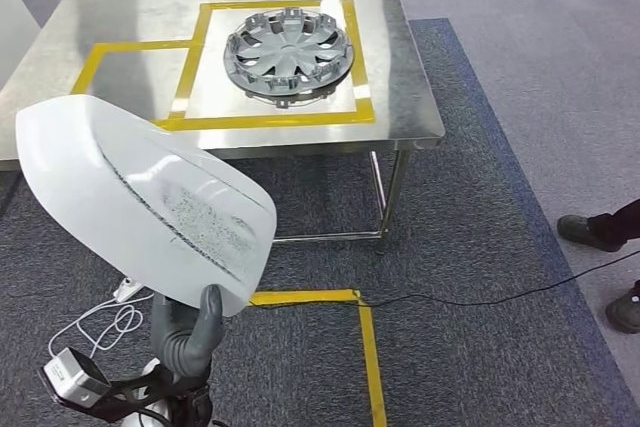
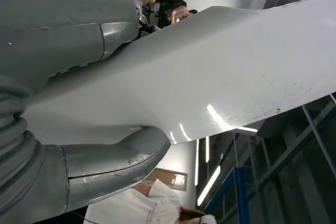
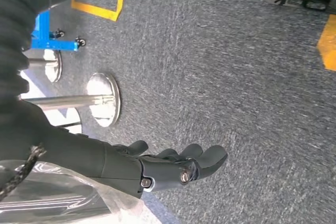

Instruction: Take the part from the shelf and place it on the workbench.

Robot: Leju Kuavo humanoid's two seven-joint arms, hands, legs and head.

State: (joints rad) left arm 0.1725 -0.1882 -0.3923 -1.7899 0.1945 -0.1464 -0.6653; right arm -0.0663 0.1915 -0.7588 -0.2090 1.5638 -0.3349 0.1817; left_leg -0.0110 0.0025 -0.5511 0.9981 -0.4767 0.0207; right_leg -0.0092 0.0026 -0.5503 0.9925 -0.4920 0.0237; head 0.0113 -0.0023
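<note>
Gripping the white part point(image 1: 143, 202) lower left, left hand point(image 1: 186, 332) is carrying; next, reaching workbench point(image 1: 113, 22). Right hand point(image 3: 170, 166) is hanging open-fingered.

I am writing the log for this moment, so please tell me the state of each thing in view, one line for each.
white part: held up in the air, short of the workbench, not yet placed
left hand: grips the white part at its lower edge
right hand: holds nothing, fingers loosely extended, above the carpet
wheel cover: lying flat inside the yellow tape square
workbench: standing, its left taped area bare
</note>
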